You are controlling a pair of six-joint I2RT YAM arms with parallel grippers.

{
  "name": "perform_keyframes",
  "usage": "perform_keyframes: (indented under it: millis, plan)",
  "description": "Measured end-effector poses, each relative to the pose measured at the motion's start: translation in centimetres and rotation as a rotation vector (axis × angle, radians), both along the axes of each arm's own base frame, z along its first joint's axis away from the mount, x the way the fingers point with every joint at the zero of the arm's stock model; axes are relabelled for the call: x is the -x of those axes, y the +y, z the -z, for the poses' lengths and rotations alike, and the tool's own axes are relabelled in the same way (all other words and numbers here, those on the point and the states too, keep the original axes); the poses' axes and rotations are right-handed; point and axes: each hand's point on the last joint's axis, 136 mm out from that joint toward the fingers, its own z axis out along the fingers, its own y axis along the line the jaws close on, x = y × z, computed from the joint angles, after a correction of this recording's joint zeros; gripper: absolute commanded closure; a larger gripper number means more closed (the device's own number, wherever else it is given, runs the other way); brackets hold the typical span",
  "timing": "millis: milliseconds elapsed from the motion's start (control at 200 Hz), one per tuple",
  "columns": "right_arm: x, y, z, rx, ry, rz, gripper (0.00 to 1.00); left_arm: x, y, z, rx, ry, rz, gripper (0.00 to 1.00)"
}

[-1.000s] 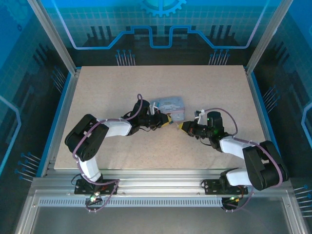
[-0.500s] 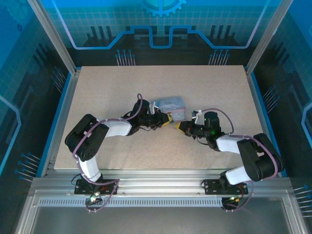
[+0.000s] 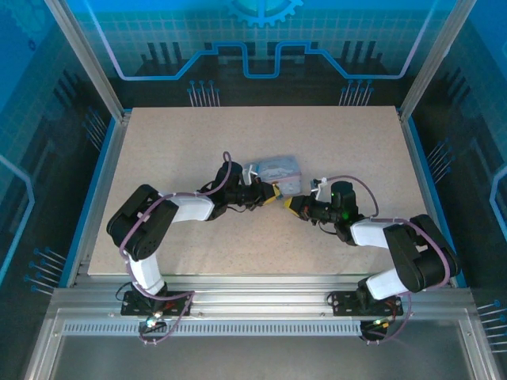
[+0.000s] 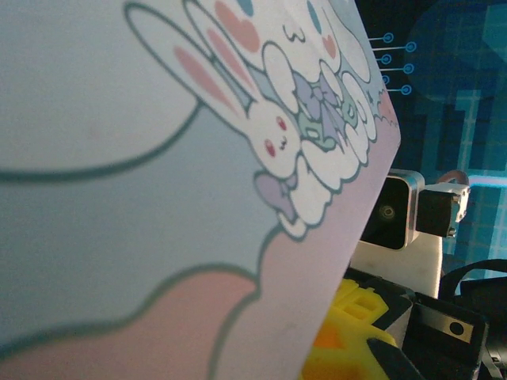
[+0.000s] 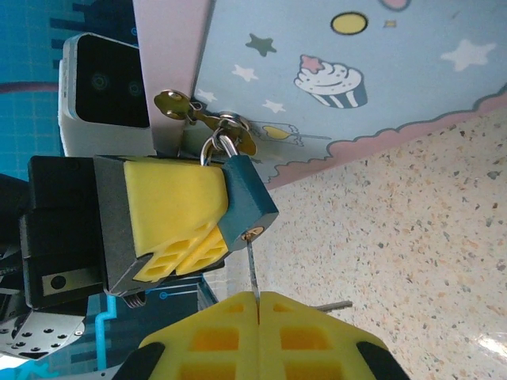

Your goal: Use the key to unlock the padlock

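Right hand [image 5: 257, 299] tight on key [image 5: 251, 267] in padlock [image 5: 247, 199]

Top camera looks down from behind, wrist cameras close-up, facing each other, sharing tin [image 5: 380, 47]

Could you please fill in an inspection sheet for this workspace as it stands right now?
Surface: speckled beige table; no spills seen.
Job's things: the teal padlock hangs by its shackle from the brass hasp of a pale blue cartoon tin at mid-table. The key has its blade tip at the padlock's keyhole; how far in cannot be told.
Clutter: nothing seen.
Grippers: left gripper shut on the padlock's body. Right gripper shut on the key, its yellow fingers pinching it.
Cables: a purple cable runs along each arm, clear of the tin.
Surroundings: aluminium frame and blue printed panels.
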Motion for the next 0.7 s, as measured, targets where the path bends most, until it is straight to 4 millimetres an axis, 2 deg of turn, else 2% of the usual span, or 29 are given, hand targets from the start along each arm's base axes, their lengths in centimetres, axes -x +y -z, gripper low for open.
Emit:
perform_keyframes:
  millis: [390, 700]
  plan:
    - [-0.43, 0.04, -0.34, -0.03, 0.017, 0.024, 1.0, -0.42, 0.03, -0.34, 0.03, -0.004, -0.014, 1.0]
    - [-0.94, 0.28, 0.24, -0.08, 0.079, 0.047, 1.0, -0.57, 0.42, -0.14, 0.04, 0.0, -0.029, 1.0]
